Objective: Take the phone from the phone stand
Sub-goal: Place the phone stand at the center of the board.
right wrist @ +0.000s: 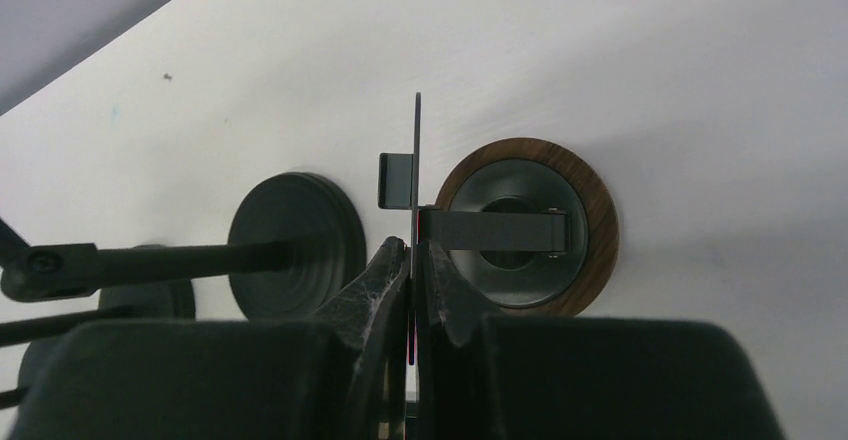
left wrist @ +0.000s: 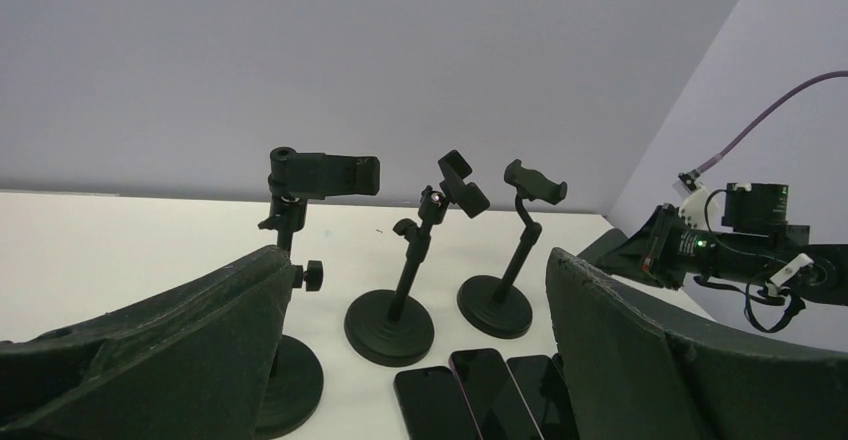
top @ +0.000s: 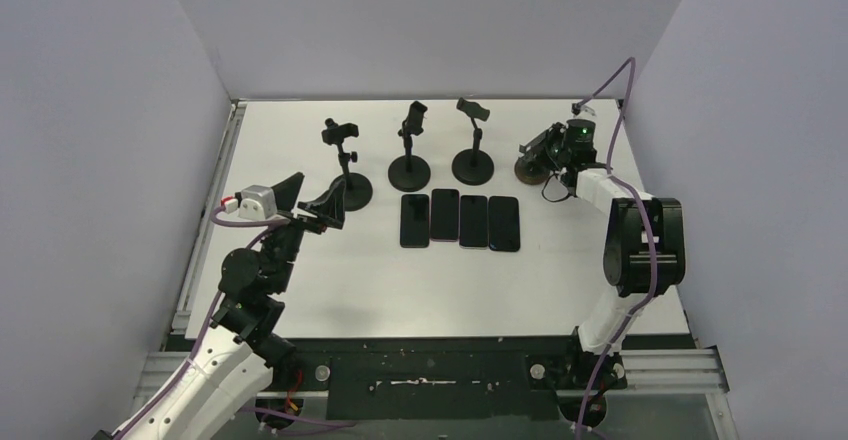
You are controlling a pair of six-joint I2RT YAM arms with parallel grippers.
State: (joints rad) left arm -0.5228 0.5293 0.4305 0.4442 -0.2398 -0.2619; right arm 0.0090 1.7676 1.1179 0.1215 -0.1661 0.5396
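The plate [right wrist: 417, 125] shows edge-on as a thin dark slab on the wooden-based stand [right wrist: 590, 200]. My right gripper [right wrist: 413, 250] is shut on the plate's edge at a slant. In the top view this gripper [top: 545, 150] sits over the same stand [top: 524, 169] at the back right, and the plate is partly hidden there by the wrist. My left gripper [top: 325, 205] is open and empty, high by the leftmost black stand [top: 350, 192]. In the left wrist view the left gripper [left wrist: 415, 260] has its jaws wide apart.
Three empty black clamp stands [top: 411, 150] line the back of the table. Several dark phones [top: 460, 220] lie flat side by side in the middle. Grey walls close in on the left, back and right. A purple cable [top: 620, 90] hangs over the right arm.
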